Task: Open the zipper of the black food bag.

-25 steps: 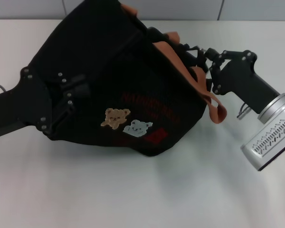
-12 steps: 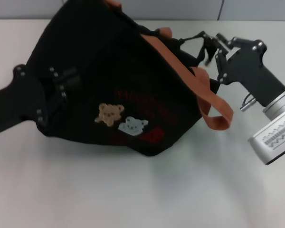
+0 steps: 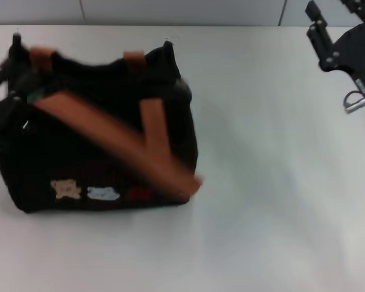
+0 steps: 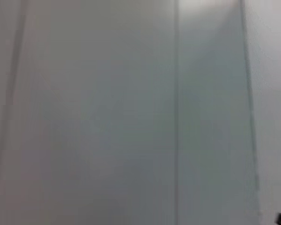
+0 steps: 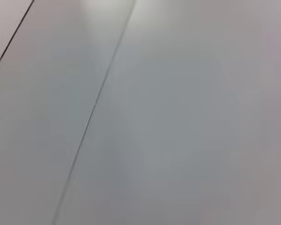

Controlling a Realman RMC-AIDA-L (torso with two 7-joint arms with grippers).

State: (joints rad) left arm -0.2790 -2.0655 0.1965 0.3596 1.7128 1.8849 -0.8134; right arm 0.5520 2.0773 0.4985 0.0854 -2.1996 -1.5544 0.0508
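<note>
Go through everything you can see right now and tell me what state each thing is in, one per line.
Boxy black fabric food bag: upright on the white table, blurred.
Rust-brown strap handle: draped across the bag's front.
Zipper: too blurred to tell.
Right gripper: at the far right, clear of the bag.
Left gripper: at the bag's left end.

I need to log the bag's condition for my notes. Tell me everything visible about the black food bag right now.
The black food bag is a boxy tote of dark fabric, standing upright on the white table at the robot's left. One rust-brown strap handle droops across its front. Low on the front sit a tan bear patch, a white patch and red lettering. Its zipper cannot be made out. The left pincer is hidden at its left edge; the right pincer is well clear.
</note>
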